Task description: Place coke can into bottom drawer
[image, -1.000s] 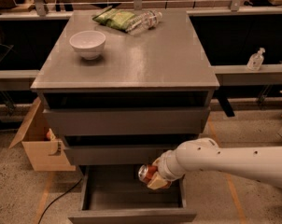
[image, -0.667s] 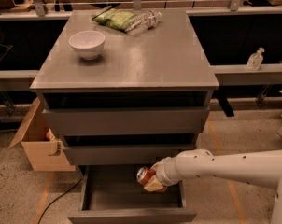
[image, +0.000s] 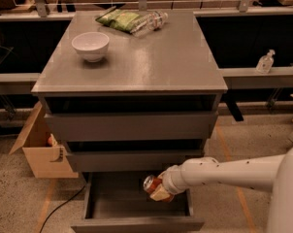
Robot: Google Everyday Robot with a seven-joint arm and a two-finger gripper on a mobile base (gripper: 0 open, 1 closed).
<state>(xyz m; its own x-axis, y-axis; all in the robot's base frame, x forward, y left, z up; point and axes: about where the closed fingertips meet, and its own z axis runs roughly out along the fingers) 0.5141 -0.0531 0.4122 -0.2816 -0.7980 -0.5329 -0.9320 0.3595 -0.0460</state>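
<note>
The coke can (image: 151, 183), red-orange with a silver end, is held tilted in my gripper (image: 157, 188) above the inside of the bottom drawer (image: 137, 223). That drawer is pulled open at the foot of the grey cabinet, a shallow grey box whose floor shows to the left of the can. My white arm (image: 224, 174) reaches in from the right. The gripper is shut on the can, over the right half of the drawer, just below the middle drawer's front.
The cabinet top (image: 156, 62) holds a white bowl (image: 90, 45), a green bag (image: 118, 19) and a clear plastic bottle (image: 149, 22). A cardboard box (image: 40, 149) stands on the floor to the left, with a black cable (image: 64, 203). A shelf bottle (image: 265, 62) stands at right.
The arm has lowered and drawn a little to the left, carrying the can down toward the open bottom drawer. The can stays in the gripper.
</note>
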